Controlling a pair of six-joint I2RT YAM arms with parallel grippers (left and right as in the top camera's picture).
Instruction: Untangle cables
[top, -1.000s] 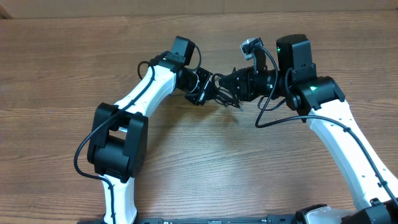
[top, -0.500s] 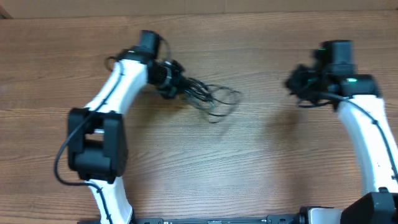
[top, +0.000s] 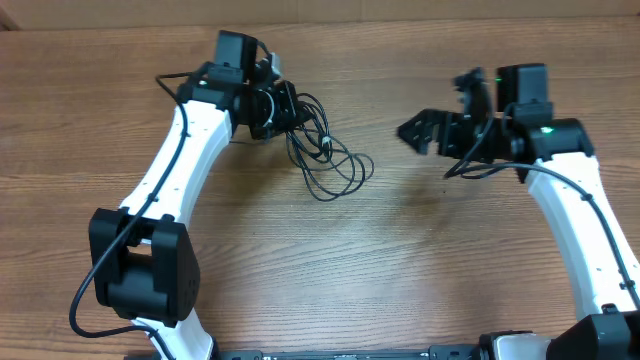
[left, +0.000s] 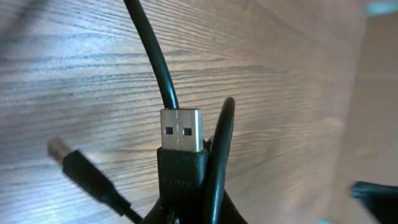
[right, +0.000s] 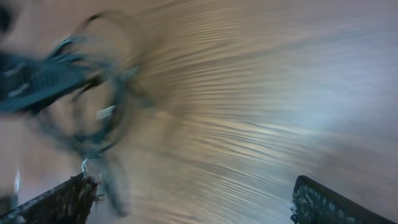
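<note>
Wooden table (top: 330, 290), brown and strongly grained, fills the whole scene, and both white arms reach out over its far half. The left arm (top: 175, 170) bends up from the near edge toward the upper left, the right arm (top: 575, 220) does the same on the other side, and the two are well apart. The left gripper (top: 283, 105) is pressed together on the cables (top: 325, 165), pinching them at one end of the bunch. From there the thin black cords spill toward the middle of the table in several loose, overlapping loops that hang above the wood, just beside that gripper and well away from the right arm. The right gripper (top: 418, 130) points toward the bunch from the right, over bare wood, with its jaws spread wide and nothing between them. Its wrist camera is badly blurred. It shows the two fingertips (right: 59, 202) at the bottom corners and the loops as a dark smear at the upper left. Up close from the left wrist, a silver USB plug (left: 181, 129) stands upright on its black housing with a cord looped tight beside it. Another cord runs up behind it, and a second, smaller plug (left: 59, 148) sits blurred off to the left.
</note>
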